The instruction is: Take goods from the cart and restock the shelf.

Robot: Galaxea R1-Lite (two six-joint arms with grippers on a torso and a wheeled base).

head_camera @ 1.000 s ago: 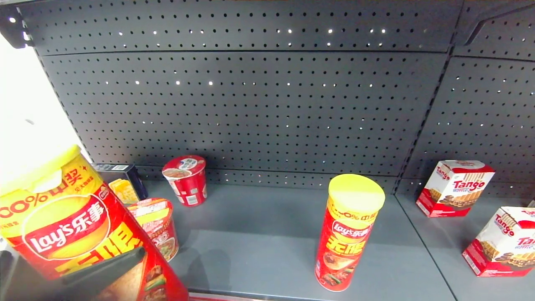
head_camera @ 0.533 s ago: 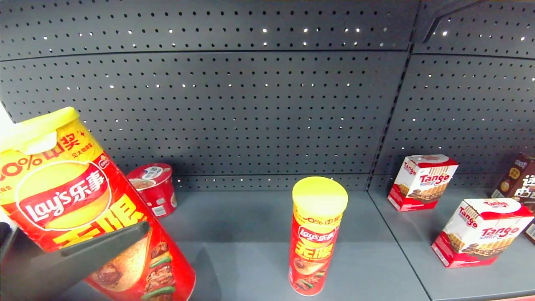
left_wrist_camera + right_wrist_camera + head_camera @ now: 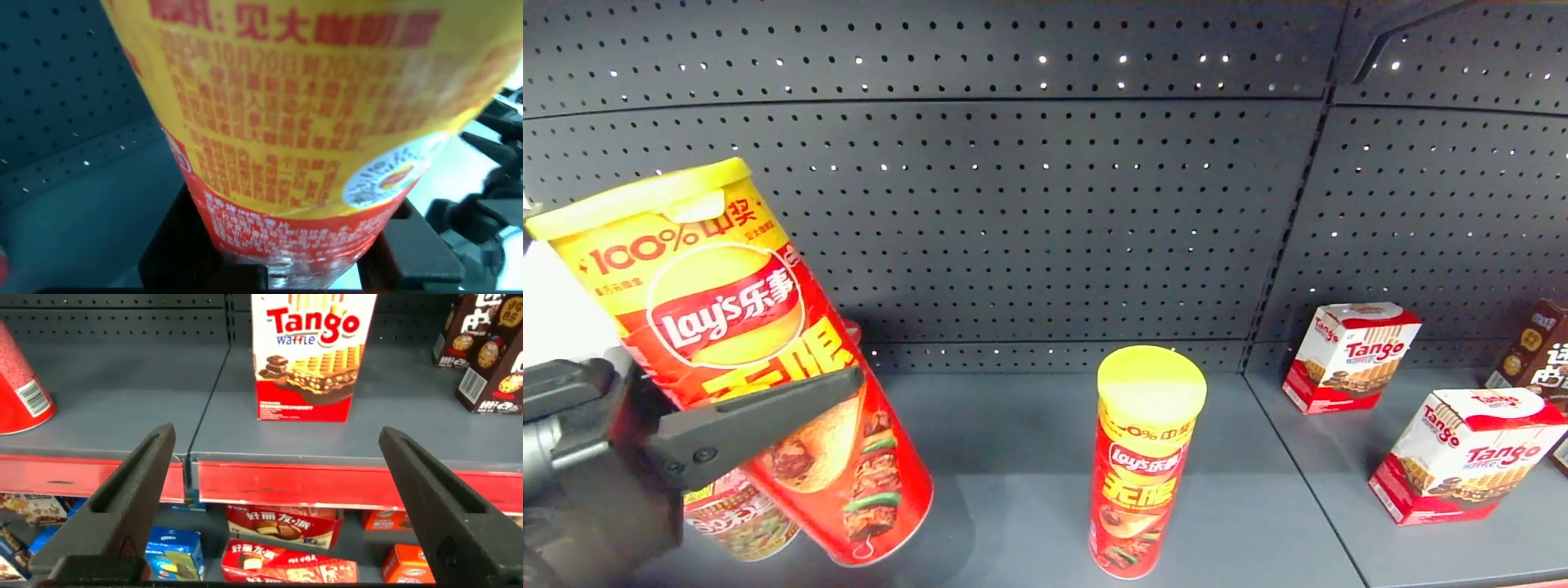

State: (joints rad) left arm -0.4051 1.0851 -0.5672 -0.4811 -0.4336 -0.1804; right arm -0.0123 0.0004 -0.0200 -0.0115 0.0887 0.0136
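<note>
Head view is showing the left gripper [image 3: 800,392], clamping the tilted chips can [image 3: 727,310], lifting it inward over the shelf [image 3: 1029,490] toward the standing can [image 3: 1147,457], so placement is nearing, while the right gripper [image 3: 276,433] is hanging wide open.

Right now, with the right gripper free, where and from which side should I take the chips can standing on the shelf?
I'd grip the standing chips can around its mid-body, coming level from the shelf front with the open right gripper. It stands upright, a tall round tube, with bare shelf on either side.
</note>
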